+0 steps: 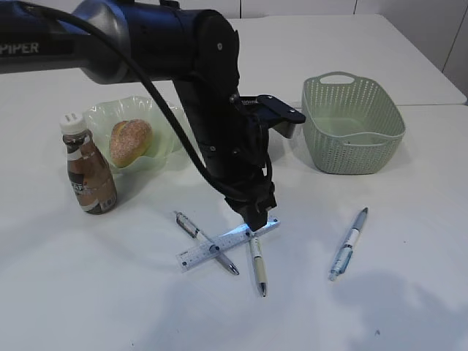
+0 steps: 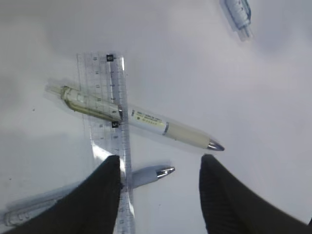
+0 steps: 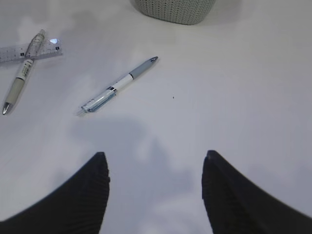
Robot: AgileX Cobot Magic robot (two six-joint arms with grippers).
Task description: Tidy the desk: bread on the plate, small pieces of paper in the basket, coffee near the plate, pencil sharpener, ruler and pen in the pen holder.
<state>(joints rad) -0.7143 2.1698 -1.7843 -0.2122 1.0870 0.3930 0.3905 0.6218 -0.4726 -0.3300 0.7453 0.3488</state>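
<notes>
On the desk (image 1: 409,307), the ruler (image 1: 219,247) lies near the middle, slanting from eight o'clock up toward two o'clock. One pen (image 1: 206,243) passes under it, running from ten o'clock down to four o'clock, and a second pen (image 1: 257,264) lies with its upper end on the ruler's two o'clock end, pointing toward six. A third pen (image 1: 348,243) lies well apart at three o'clock of the ruler. The basket (image 1: 352,124) stands behind, at one o'clock. At ten o'clock sits the plate (image 1: 164,128) with the bread (image 1: 131,141) on it; the coffee (image 1: 88,172) stands just beside the plate at its seven o'clock.
</notes>
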